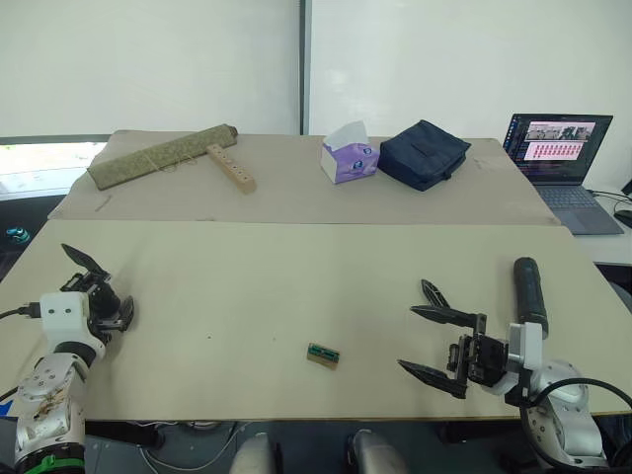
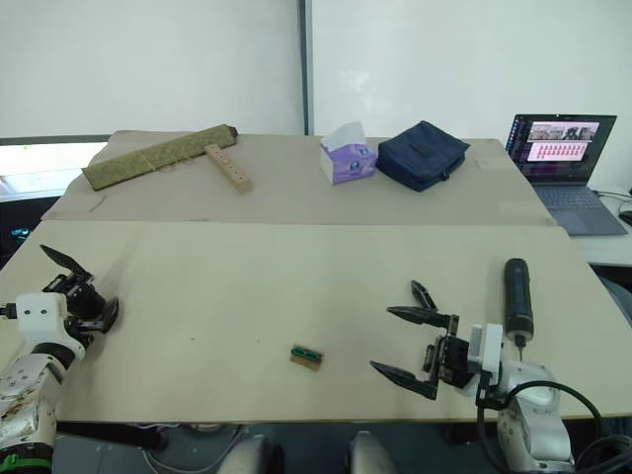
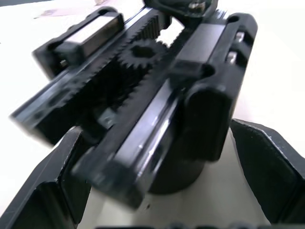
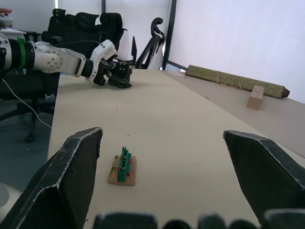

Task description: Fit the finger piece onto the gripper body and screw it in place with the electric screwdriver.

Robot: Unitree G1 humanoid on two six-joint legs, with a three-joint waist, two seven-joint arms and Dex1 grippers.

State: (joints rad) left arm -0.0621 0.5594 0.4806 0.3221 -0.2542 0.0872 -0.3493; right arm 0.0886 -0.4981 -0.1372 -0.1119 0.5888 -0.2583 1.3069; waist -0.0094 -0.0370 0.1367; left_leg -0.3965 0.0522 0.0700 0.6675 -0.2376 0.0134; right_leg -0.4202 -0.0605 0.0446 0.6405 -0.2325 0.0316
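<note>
On tissue box (image 1: 349,158), illegible print

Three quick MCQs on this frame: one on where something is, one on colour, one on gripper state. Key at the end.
1. Where is the electric screwdriver?
A. On the laptop
B. Lying on the table, on the robot's right
C. Leaning on the wall

2. What colour is the tissue box?
A. Purple
B. Red
C. Yellow

3. What state is the right gripper in?
A. Shut on the screwdriver
B. Shut on the green block
C. Open, holding nothing

Key: 1 B, the black cylinder lies flat on the table beside the right arm. 2 A, its sides are purple. 3 C, its fingers are spread wide with bare table between them.
</note>
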